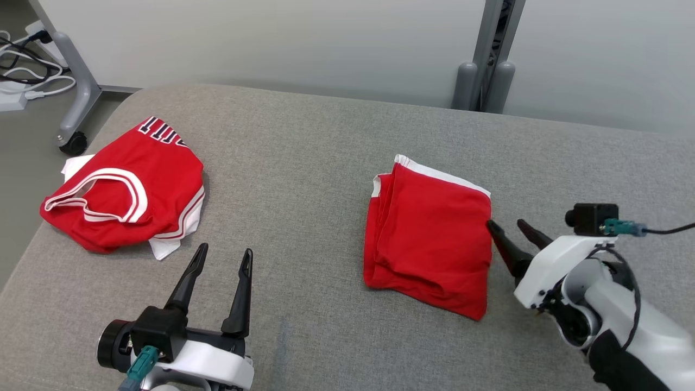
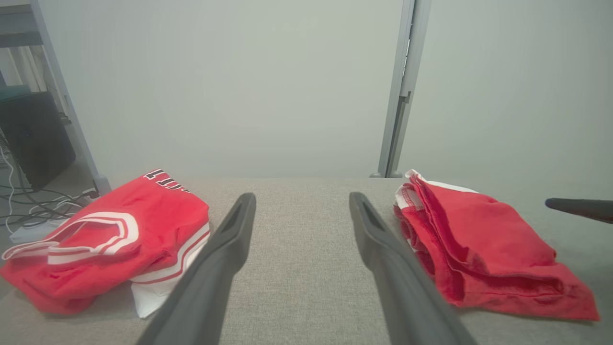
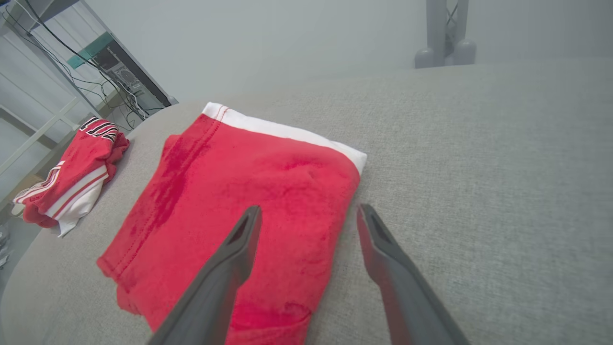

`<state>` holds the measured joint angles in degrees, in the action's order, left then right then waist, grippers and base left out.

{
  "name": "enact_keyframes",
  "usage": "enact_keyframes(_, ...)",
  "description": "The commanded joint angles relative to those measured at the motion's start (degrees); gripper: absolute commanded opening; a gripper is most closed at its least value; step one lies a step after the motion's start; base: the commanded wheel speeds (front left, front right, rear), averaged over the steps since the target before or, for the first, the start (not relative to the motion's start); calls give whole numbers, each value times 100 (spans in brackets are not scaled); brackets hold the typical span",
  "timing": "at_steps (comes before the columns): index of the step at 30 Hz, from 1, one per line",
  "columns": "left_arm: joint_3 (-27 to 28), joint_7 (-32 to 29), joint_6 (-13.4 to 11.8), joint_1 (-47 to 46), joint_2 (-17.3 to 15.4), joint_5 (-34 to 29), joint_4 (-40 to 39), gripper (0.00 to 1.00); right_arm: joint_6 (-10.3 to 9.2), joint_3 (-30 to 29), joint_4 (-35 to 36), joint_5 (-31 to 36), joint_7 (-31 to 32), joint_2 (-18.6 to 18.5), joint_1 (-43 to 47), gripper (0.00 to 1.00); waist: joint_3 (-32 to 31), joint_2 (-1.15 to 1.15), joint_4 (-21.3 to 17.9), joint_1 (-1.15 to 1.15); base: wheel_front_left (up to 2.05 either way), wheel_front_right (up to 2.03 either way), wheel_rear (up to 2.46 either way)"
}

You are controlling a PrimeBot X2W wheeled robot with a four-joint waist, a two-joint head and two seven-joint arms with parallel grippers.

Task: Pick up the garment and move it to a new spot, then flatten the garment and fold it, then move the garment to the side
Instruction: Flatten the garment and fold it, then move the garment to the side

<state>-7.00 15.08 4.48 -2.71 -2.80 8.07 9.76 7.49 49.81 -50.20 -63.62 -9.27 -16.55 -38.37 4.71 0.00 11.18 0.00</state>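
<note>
The garment [image 1: 429,239], red with a white band along its far edge, lies folded into a thick rectangle on the grey padded table [image 1: 304,163], right of centre. My right gripper [image 1: 506,222] is open at its right edge; in the right wrist view its left finger hangs over the cloth [image 3: 239,191] and the other over bare table, holding nothing [image 3: 309,210]. My left gripper [image 1: 226,250] stands open and empty near the front, between the two heaps [image 2: 300,196]. The folded garment [image 2: 479,244] lies to its right.
A second red garment, a jersey [image 1: 125,184] with white trim and dark lettering, lies crumpled at the table's left end [image 2: 110,235]. Beyond the left edge stand a wheeled frame leg [image 1: 73,142] and floor cables [image 1: 21,70]. A grey post [image 1: 483,81] rises behind the table.
</note>
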Motion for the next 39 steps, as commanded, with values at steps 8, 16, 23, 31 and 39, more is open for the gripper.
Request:
enact_keyframes(8, 2, 10, 42, -41, -21, -13, -17, 100, 0, -16, -137, -564, 845, -117, -184, 100, 84, 0, 27, 0, 0, 0, 0)
enact_keyframes(16, -92, 10, 60, -155, -21, 55, 15, 100, 0, -27, -457, -1038, 1608, 16, -389, 100, 243, 0, 166, 0, 0, 0, 0)
enact_keyframes(23, -165, 10, 41, -222, -20, 122, 52, 100, 0, -59, -695, -1345, 1910, 112, -455, 100, 340, 0, 332, 0, 0, 0, 0)
enact_keyframes(31, -166, 10, 38, -245, -21, 145, 52, 100, 0, -1, -694, -1471, 1988, 166, -452, 23, 375, 0, 391, 0, 0, 0, 0)
enact_keyframes(39, -150, 10, 28, -252, -21, 146, 68, 100, 0, 169, -540, -1334, 1673, 35, -580, 0, 362, 0, 254, 0, 0, 0, 0)
